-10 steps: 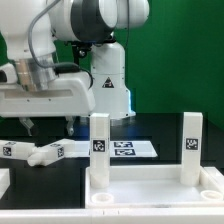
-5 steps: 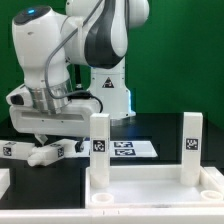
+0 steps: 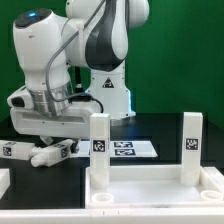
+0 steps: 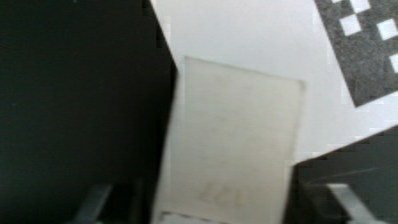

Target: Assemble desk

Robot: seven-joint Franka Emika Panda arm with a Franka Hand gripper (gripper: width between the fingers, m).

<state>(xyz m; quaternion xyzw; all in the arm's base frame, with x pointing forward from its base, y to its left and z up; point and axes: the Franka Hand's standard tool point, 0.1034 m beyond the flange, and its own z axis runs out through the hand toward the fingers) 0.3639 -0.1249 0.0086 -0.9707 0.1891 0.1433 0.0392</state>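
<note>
The desk (image 3: 150, 190) sits at the front of the exterior view, on the black table (image 3: 60, 180). Its tabletop (image 3: 150, 183) lies flat. The long side of it runs from the exterior view's left to the exterior view's right. Two legs stand on it and point straight up. One standing leg (image 3: 100, 138) is at the back corner on the exterior view's left. The other standing leg (image 3: 192, 138) is at the back corner on the exterior view's right. Each one has a small black-and-white tag.

A loose leg (image 3: 47, 153) lies flat on the table. It is to the exterior view's left of the tabletop and does not touch it. Its long way runs about left to right, a bit slanted. A second loose leg (image 3: 14, 150) lies near it, further left.

The arm (image 3: 40, 70) bends low over the first loose leg. In the wrist view the claw (image 4: 222, 205) is wide. One of its fingers (image 4: 347, 205) is on each long side of the leg. There is a dark gap on both sides, so it holds nothing.

The marker board (image 3: 130, 148) lies flat behind the tabletop.
</note>
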